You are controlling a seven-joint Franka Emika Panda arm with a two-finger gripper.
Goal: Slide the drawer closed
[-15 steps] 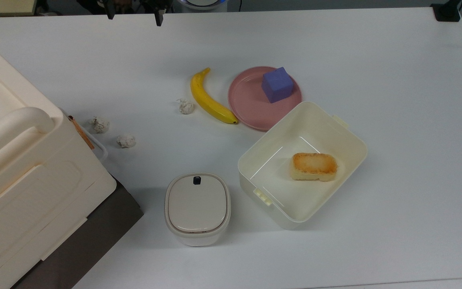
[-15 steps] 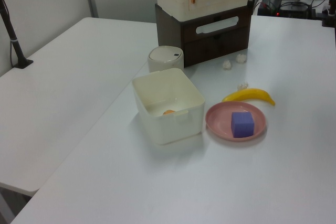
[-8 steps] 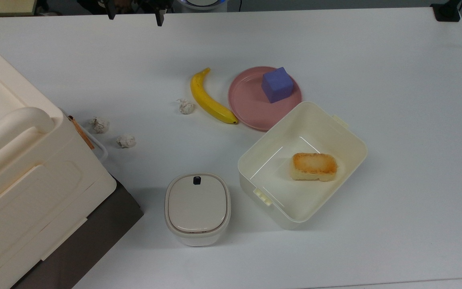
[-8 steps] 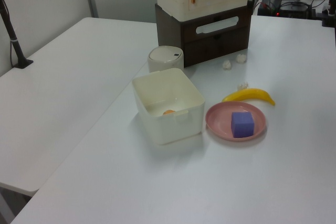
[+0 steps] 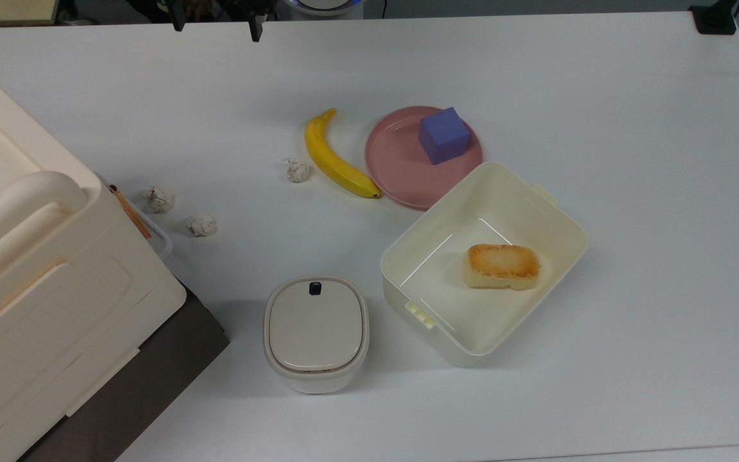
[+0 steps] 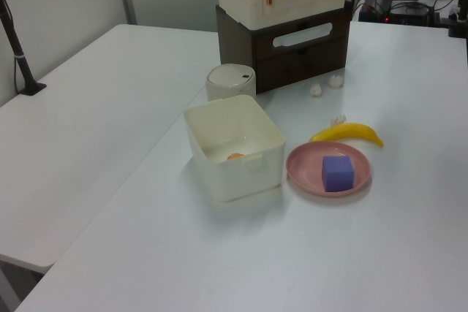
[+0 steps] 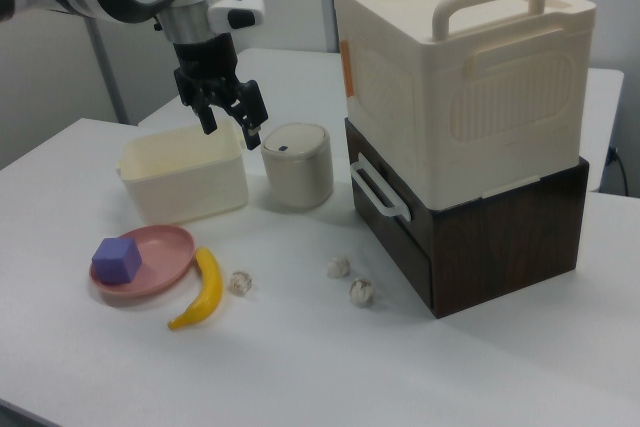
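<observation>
The drawer (image 7: 392, 230) is in the dark brown cabinet (image 7: 510, 227), under a big cream lidded box (image 7: 460, 67). Its white loop handle (image 7: 378, 190) sticks out from the dark front panel. In the left view the drawer (image 6: 301, 47) front looks level with the cabinet face, and in the top view its handle (image 5: 163, 239) peeks out beside the cream box. My gripper (image 7: 232, 132) hangs open and empty above the table, well away from the handle, towards the right view's left. In the top view the gripper (image 5: 215, 27) is at the upper edge.
Three crumpled paper balls (image 5: 201, 224) lie in front of the drawer. A small lidded bin (image 5: 315, 332), an open cream box (image 5: 555, 212) holding a piece of bread (image 5: 503, 265), a banana (image 5: 334, 160) and a pink plate (image 5: 395, 160) with a purple cube (image 5: 443, 135) stand mid-table.
</observation>
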